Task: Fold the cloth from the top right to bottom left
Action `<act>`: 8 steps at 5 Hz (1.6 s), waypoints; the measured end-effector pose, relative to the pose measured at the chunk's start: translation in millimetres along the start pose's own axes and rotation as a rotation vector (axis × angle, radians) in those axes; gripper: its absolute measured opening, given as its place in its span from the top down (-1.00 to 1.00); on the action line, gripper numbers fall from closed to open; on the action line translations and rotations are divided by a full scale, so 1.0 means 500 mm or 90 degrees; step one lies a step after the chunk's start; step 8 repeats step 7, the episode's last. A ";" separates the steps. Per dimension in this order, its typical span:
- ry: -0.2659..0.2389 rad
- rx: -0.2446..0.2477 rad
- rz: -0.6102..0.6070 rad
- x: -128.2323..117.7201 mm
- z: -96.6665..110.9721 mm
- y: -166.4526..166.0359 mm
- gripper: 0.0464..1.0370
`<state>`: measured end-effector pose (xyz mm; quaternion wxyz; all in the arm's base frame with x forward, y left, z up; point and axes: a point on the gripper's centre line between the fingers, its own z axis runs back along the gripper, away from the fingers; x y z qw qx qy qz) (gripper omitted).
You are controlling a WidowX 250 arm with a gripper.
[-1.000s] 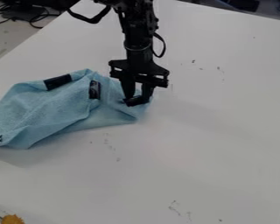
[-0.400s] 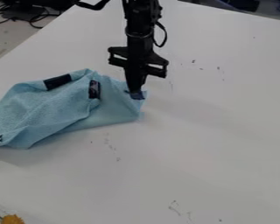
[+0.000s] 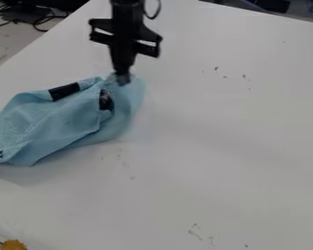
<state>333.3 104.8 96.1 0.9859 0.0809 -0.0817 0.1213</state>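
My gripper (image 3: 122, 77) hangs at the upper left of the table, over the right part of the light blue cloth. Its fingers are closed on the cloth's right corner, which is lifted and pulled up into a slope. The cloth (image 3: 61, 122) lies bunched and wrinkled at the left, with dark patches on its top edge and near its middle. Another dark patch shows at its lower left end by the view's edge.
The white table (image 3: 218, 146) has small dark marks on it. A yellow-orange object (image 3: 14, 244) is at the bottom left corner. Black cables (image 3: 38, 22) lie beyond the table's edge at the upper left.
The gripper has closed on the cloth's right corner, then moved up and to the left in the view. That corner has come along with it, drawing in the cloth's right side.
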 end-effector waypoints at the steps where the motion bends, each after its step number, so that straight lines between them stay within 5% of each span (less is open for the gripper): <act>1: 0.001 -0.004 0.037 -0.032 0.008 0.067 0.99; 4: 0.024 -0.046 0.150 -0.182 -0.065 0.213 0.94; 5: 0.026 -0.052 0.139 -0.181 -0.073 0.210 0.64; 7: 0.026 -0.048 0.026 -0.101 -0.061 0.180 -0.50; 8: 0.026 -0.048 0.026 -0.101 -0.061 0.180 -0.50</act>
